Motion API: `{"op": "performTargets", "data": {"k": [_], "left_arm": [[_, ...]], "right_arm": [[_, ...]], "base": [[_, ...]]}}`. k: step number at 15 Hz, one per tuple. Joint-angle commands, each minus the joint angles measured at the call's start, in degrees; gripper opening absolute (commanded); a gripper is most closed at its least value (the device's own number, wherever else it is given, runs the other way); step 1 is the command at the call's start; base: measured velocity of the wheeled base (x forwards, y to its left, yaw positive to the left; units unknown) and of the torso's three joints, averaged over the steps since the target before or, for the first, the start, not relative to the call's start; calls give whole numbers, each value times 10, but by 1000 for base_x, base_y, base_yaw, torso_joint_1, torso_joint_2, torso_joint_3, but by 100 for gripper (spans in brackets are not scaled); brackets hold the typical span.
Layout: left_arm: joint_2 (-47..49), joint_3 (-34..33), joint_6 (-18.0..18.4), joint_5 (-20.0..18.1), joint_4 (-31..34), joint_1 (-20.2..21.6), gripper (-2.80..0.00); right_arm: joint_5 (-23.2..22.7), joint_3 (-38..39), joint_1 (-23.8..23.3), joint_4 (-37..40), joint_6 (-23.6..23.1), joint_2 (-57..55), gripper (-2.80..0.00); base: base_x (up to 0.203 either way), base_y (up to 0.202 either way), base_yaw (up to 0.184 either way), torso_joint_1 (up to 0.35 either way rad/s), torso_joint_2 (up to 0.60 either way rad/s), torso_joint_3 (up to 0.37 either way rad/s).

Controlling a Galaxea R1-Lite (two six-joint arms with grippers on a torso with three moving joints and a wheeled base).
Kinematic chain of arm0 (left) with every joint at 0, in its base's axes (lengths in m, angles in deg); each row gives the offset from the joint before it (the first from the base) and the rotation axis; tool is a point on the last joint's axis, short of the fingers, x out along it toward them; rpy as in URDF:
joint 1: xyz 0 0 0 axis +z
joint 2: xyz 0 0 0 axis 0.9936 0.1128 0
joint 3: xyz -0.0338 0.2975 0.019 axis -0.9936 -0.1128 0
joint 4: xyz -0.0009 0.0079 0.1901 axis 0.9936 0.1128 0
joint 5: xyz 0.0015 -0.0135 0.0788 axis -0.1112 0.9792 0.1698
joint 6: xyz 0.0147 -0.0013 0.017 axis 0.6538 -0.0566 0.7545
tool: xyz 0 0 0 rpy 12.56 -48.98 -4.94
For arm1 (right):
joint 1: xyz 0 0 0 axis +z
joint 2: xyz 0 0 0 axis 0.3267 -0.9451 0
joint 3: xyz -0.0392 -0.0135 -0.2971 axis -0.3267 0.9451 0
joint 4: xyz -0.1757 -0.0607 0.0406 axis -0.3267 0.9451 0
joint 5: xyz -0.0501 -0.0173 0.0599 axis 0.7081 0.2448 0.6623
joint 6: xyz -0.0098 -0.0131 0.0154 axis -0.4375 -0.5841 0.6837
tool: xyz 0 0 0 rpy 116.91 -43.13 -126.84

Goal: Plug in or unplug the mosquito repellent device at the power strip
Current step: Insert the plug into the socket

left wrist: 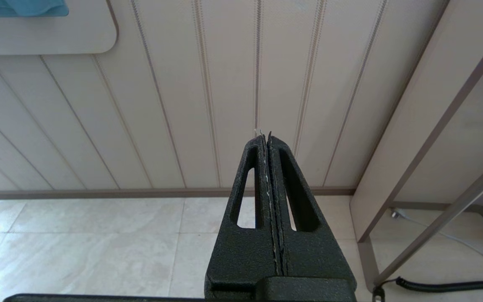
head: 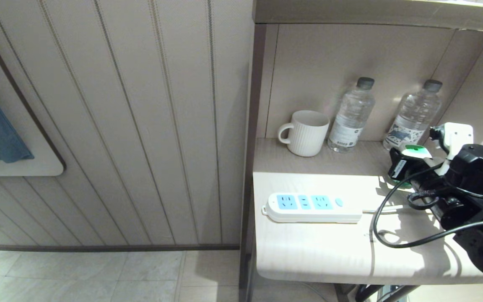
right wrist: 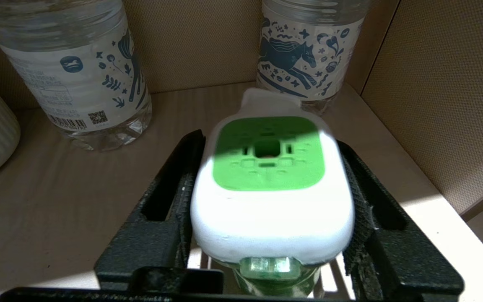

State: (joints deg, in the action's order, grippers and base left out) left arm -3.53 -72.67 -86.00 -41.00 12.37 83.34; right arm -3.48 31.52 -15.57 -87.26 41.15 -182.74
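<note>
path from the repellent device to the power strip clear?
Nothing visible blocks it. The right gripper has its jaws around the mosquito repellent device at the shelf's right; bare shelf lies between it and the power strip. Mug and water bottles stand behind.

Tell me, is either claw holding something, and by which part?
The right gripper holds the repellent device by the two sides of its white head, beside the bottles. The left gripper is shut and holds nothing.
</note>
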Motion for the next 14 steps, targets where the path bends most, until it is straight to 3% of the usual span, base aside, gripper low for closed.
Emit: {"op": "performTargets", "data": {"k": [1,14], "left_arm": [[1,0,0,0,0,0,-280],[1,0,1,0,0,0,-280]], "right_arm": [[6,0,0,-5,0,-3,0],[2,16,-1,-46,-33,-10,0]], "base": [[0,0,0,0,0,0],[0,0,0,0,0,0]]}}
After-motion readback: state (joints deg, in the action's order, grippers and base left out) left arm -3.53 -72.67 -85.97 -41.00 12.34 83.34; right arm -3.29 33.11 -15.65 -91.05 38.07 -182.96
